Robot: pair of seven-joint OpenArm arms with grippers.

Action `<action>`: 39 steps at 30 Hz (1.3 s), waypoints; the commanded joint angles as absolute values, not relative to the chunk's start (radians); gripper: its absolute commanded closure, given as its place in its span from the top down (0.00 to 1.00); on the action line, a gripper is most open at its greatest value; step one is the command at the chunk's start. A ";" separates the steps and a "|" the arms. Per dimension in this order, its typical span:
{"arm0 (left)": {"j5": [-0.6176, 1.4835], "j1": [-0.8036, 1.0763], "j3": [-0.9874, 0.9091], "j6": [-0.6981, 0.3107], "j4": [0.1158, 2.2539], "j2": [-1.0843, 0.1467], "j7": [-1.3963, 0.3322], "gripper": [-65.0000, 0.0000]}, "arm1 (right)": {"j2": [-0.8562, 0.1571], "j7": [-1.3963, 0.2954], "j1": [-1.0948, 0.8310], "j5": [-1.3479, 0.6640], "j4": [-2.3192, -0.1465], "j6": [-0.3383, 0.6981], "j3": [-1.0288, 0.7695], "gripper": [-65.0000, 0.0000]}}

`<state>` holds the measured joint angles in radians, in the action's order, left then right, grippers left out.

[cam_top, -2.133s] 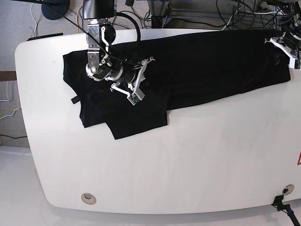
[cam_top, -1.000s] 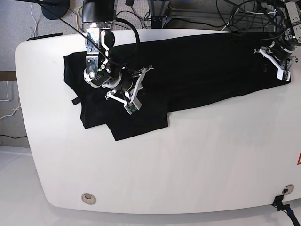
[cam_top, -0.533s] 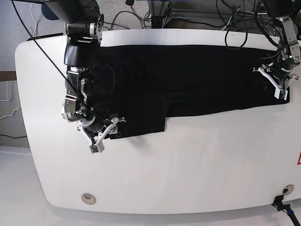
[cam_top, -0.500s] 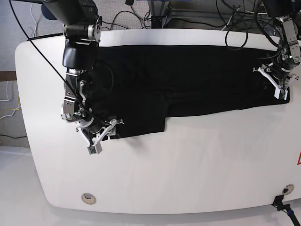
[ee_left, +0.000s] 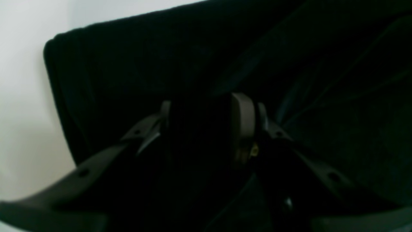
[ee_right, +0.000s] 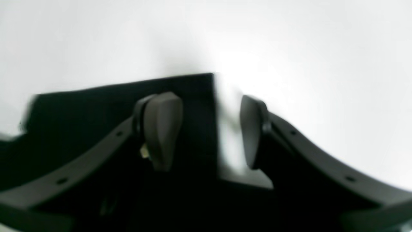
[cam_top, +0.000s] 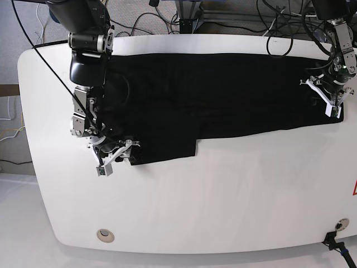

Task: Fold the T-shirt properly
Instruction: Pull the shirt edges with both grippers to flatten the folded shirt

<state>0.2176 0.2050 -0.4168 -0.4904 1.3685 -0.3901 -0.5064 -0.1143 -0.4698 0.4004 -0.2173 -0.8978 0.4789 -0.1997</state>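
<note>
The black T-shirt [cam_top: 223, 89] lies spread flat along the far half of the white table [cam_top: 223, 195], with a stepped lower edge at the left. My right gripper [cam_top: 118, 157] is open at the shirt's front-left corner. In the right wrist view this gripper [ee_right: 206, 132] straddles the cloth edge [ee_right: 193, 96]: one finger [ee_right: 161, 129] is over cloth, the other over bare table. My left gripper [cam_top: 314, 98] sits on the shirt's right end. In the left wrist view its fingers [ee_left: 243, 129] stand apart over dark cloth [ee_left: 128, 64], so that gripper [ee_left: 202, 125] is open.
A round grommet hole [cam_top: 104, 235] sits near the table's front-left edge. A cable plug [cam_top: 334, 240] and a red sticker [cam_top: 354, 188] are at the right edge. Cables and stands [cam_top: 223, 14] crowd the floor behind the table.
My right arm swung from the shirt's middle down to its front-left corner, and its jaws opened there. The left gripper slid down the right end. The shirt now lies flatter.
</note>
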 commanded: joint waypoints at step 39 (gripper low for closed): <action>0.205 0.202 -0.366 -0.495 1.371 -0.403 -0.529 0.33 | 0.062 -1.188 -0.061 -0.437 -1.933 0.492 -0.193 0.00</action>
